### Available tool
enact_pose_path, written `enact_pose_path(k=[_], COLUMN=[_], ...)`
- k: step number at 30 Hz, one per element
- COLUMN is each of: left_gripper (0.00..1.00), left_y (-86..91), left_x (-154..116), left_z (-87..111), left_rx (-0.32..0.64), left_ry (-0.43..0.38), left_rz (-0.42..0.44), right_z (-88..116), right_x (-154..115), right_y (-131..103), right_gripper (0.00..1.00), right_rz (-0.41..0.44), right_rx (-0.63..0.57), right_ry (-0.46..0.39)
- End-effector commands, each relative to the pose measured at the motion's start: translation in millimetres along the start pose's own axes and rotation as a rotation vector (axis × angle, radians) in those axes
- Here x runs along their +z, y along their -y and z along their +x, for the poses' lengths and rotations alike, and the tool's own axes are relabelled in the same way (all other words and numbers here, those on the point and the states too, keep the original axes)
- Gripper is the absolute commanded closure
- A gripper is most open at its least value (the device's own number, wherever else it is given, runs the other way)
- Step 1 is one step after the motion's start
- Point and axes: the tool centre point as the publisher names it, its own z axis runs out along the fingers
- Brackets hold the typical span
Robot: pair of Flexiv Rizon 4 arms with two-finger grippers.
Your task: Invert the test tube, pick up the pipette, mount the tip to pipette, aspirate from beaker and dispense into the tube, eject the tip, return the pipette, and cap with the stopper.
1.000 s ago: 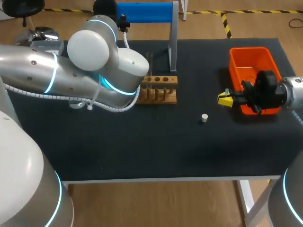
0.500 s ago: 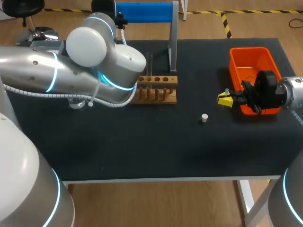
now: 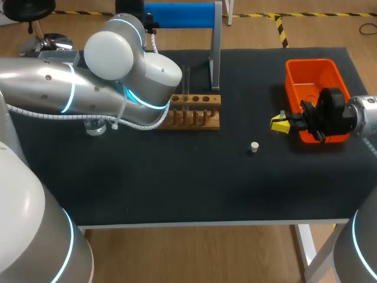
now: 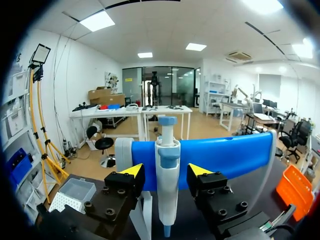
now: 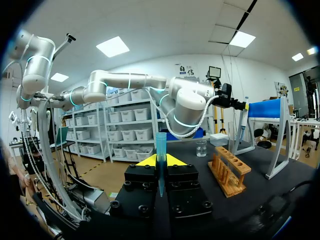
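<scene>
Left gripper (image 4: 166, 171): fingers apart on either side of the pipette (image 4: 166, 150), which hangs in the blue stand (image 4: 225, 155); neither finger touches it. Right gripper (image 5: 160, 161): closed on a blue pipette tip (image 5: 160, 144), just beside the orange bin (image 3: 311, 69). Wooden rack (image 3: 197, 118): one glass test tube (image 3: 187, 82) upright in a middle hole; beaker (image 5: 201, 148) and tip box (image 4: 74, 192) stand near each other, stopper (image 3: 254, 147) alone on the table (image 3: 177, 177).
</scene>
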Motion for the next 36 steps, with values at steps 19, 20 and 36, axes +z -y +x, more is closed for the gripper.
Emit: enact_pose_path(k=[19,20,36], left_gripper=[0.51,0.51,0.53], left_y=[-5.2,-5.3,-6.0], left_x=[14.1,14.8,19.5], left_z=[1.8,1.8,1.5], left_rx=[-0.003,-0.003,-0.005], left_ry=[0.002,0.002,0.001], left_rz=[-0.013,-0.013,-0.017], right_z=[0.5,0.5,0.5], right_x=[-0.2,-0.2,-0.2], right_y=[-0.1,-0.1,-0.1], right_gripper=[1.0,1.0,1.0], right_rz=[0.001,0.001,0.001], right_rx=[0.0,0.0,0.0], right_ry=[0.0,0.0,0.0])
